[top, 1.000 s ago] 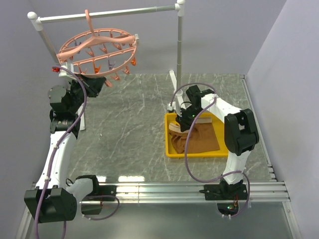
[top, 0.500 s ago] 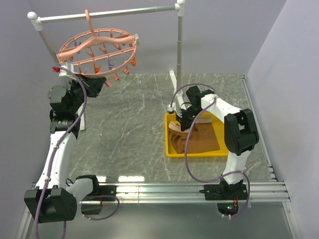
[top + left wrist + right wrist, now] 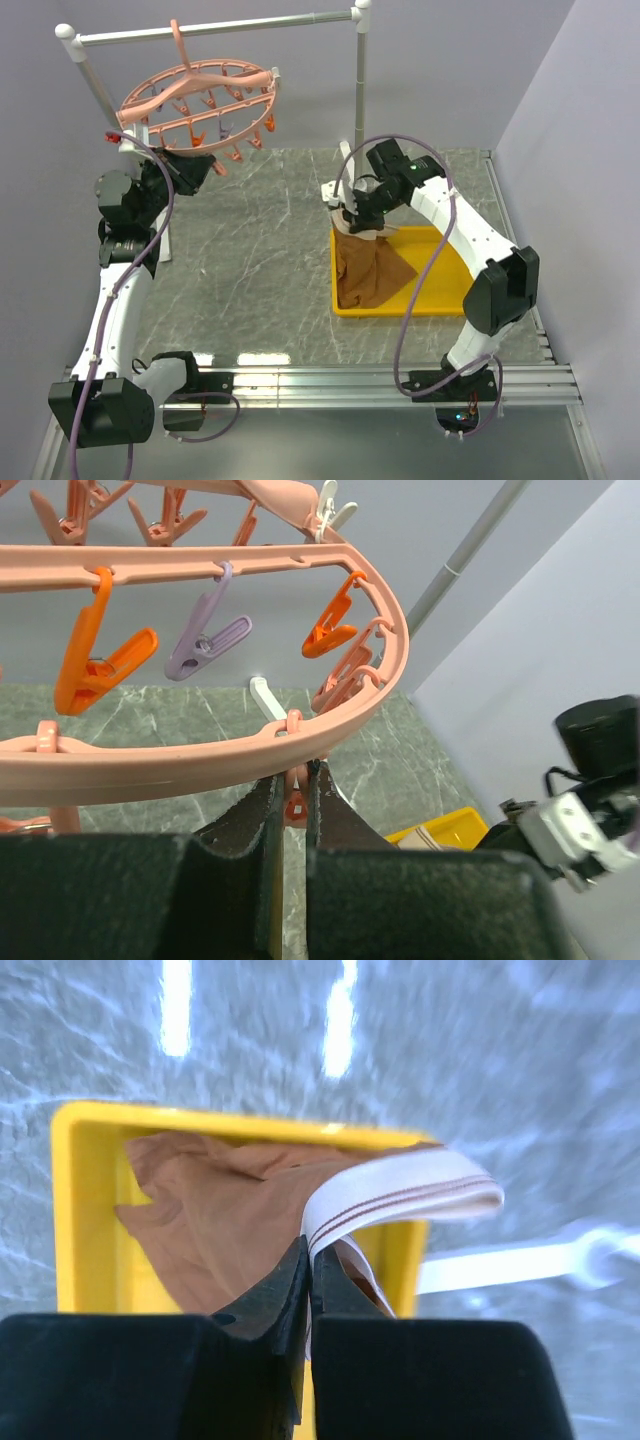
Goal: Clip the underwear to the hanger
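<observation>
The salmon-pink round hanger (image 3: 195, 100) hangs by its hook from the white rail at the back left, with several dangling clips. My left gripper (image 3: 196, 166) is just under its near rim, shut on one pink clip (image 3: 296, 805) that hangs from the rim (image 3: 200, 760). The brown underwear (image 3: 368, 268) hangs from my right gripper (image 3: 356, 222), which is shut on its light tan waistband (image 3: 400, 1192) and holds it above the yellow tray's left part. Its lower end still lies in the tray.
The yellow tray (image 3: 440, 275) sits right of centre on the grey marble table. The white and grey rail (image 3: 220, 27) spans the back, with one upright post (image 3: 359, 90) right behind my right gripper. Walls close in on the left and right.
My right gripper has risen from the tray and moved back and left, lifting the underwear by its waistband so the cloth now hangs down. The left arm has not moved.
</observation>
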{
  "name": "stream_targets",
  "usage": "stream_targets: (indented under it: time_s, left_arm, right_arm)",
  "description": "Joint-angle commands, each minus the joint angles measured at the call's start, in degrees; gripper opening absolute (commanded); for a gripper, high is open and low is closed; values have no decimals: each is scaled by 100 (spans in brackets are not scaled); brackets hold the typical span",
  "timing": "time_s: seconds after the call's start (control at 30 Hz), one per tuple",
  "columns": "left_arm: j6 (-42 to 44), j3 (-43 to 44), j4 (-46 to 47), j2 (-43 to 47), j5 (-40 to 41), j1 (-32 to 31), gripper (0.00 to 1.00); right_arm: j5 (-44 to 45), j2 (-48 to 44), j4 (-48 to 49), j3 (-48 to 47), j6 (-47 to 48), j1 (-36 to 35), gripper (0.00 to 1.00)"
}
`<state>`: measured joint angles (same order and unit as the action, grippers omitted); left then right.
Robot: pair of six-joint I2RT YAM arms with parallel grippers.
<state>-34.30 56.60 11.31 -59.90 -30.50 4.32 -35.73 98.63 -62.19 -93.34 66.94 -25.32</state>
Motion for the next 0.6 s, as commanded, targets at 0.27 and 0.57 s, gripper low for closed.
stream_targets:
  time_s: [0.27, 0.57]
  left_arm:
    - [-50, 404, 178, -57, -474, 8, 0]
    - [-59, 580, 90, -197, -676, 17, 0]
  right_arm:
    - [637, 165, -723, -2063, 881, -1159, 0]
    - [839, 535, -901, -3367, 1646, -1853, 0]
